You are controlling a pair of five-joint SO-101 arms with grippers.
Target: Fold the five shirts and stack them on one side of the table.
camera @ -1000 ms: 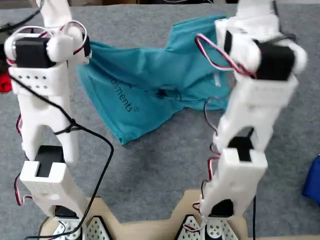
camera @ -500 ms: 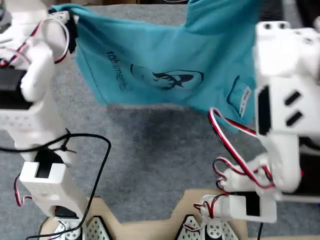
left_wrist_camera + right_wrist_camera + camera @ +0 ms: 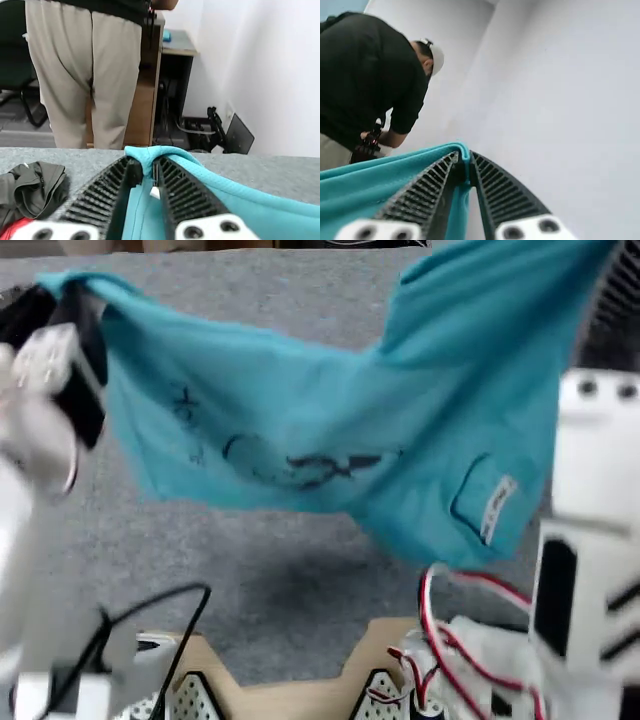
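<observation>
High view had the teal fabric T-shirt (image 3: 330,440) stretched mid-air above the grey fuzzy worktop (image 3: 260,570); up close, the wrist views had left fingers (image 3: 112,187) and right fingers (image 3: 427,187) each clamped on its hem.

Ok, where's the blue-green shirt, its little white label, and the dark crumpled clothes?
teal shirt (image 3: 300,410), high view, its stretched middle
white label (image 3: 497,508), high view, the label's centre
dark clothes (image 3: 36,187), left wrist view, the crumpled fold

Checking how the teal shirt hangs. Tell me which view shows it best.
The high view: the teal shirt hangs spread above the table, print and label visible. The left wrist view gives an edge pinched in the left gripper, the right wrist view an edge pinched in the right gripper.
</observation>
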